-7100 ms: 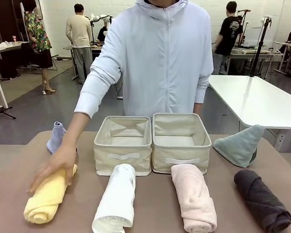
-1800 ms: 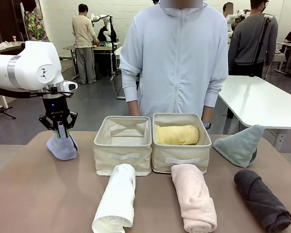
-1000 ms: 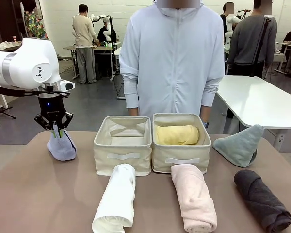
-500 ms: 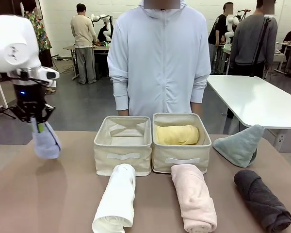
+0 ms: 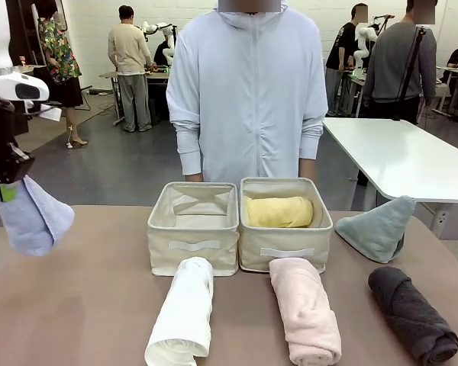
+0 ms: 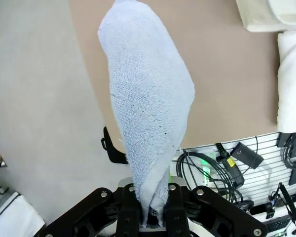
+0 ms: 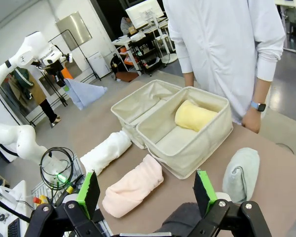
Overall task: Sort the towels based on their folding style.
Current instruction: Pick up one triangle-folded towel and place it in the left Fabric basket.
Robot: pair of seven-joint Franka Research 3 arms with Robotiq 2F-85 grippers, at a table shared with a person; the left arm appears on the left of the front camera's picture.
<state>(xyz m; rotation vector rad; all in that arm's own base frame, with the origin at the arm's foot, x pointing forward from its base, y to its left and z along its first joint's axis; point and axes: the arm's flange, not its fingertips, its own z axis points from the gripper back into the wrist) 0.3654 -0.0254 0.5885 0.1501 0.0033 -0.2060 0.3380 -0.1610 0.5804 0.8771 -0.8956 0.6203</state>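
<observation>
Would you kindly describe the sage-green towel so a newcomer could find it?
Start at the two beige fabric bins mid-table. To the robot's right of them, behind the dark grey rolled terry towel, sits the sage-green terry towel. It is folded into a cone, whereas its neighbours lie as rolls.

Four rolled towels (image 5: 182, 313), two cone towels (image 5: 378, 227), two bins (image 5: 192, 245)

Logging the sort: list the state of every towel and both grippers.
lavender-blue towel: hanging in air from left gripper
left gripper: shut on it
right gripper: open
yellow towel: rolled, in right bin
white towel: rolled, on table
pink towel: rolled, on table
dark grey towel: rolled, on table
sage-green towel: cone, on table
</observation>
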